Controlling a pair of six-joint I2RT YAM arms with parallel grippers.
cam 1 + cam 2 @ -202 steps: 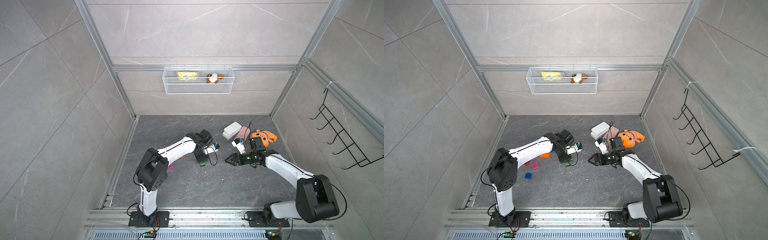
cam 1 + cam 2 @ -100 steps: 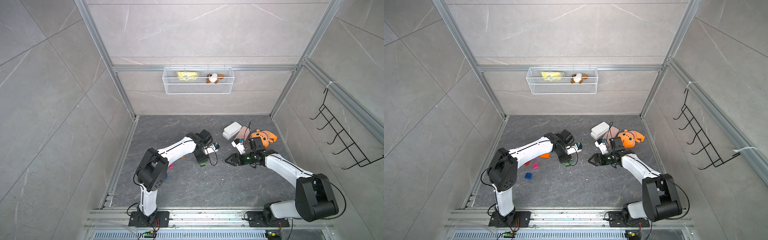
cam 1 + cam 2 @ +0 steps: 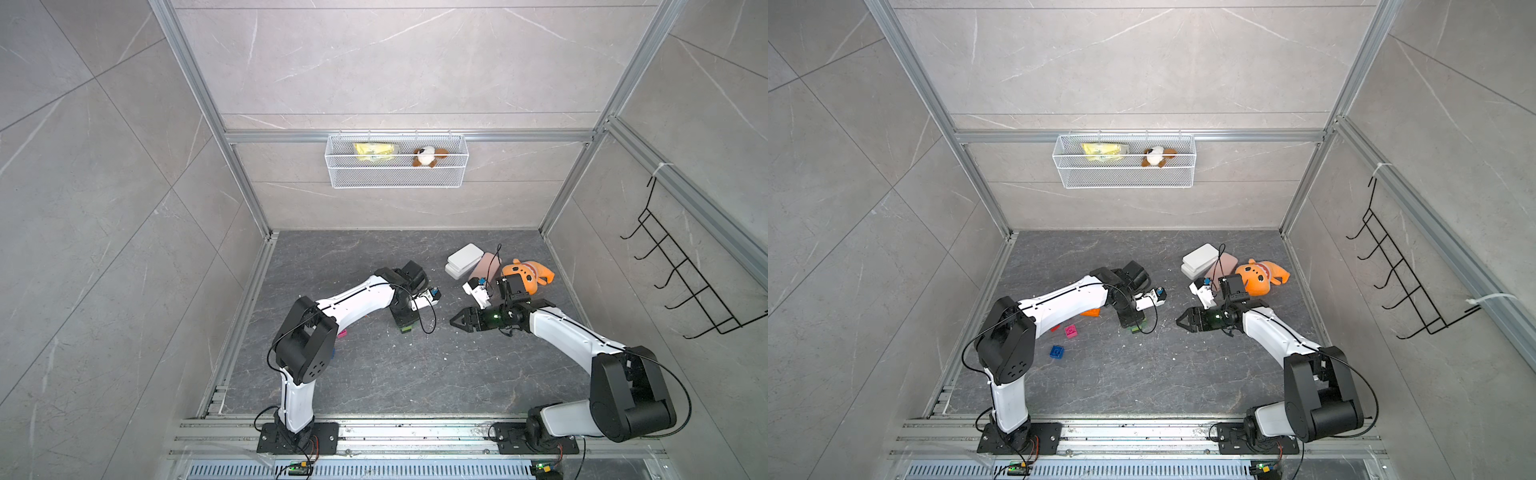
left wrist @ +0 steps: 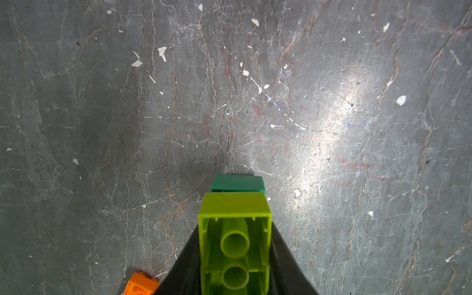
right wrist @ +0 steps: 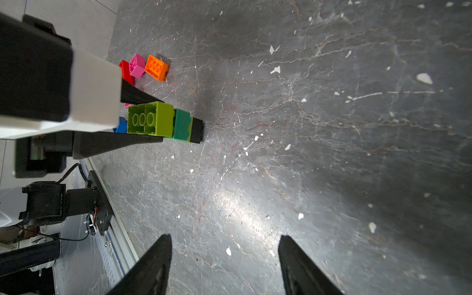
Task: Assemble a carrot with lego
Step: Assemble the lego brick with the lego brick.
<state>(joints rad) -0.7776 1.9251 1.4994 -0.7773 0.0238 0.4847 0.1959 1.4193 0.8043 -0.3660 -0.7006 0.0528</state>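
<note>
My left gripper (image 3: 404,324) (image 4: 235,227) points down at the floor, shut on the partly built carrot (image 3: 1136,329). The carrot is a lime brick (image 4: 235,245) (image 5: 150,118), then a dark green brick (image 5: 181,125), then a black tip (image 5: 197,130) at or just above the floor. My right gripper (image 3: 455,322) (image 5: 224,238) hovers open and empty a short way to the right, facing the carrot. Loose lego lies under and beside my left forearm: orange (image 3: 1091,311) (image 5: 156,67), pink (image 3: 1071,331) (image 5: 136,66), blue (image 3: 1057,352) and red (image 5: 125,72).
White cases (image 3: 465,259), a pink case (image 3: 484,268) and an orange plush toy (image 3: 525,276) lie at the back right, behind my right arm. A wire basket (image 3: 397,166) hangs on the back wall. A black hook rack (image 3: 685,286) hangs on the right wall.
</note>
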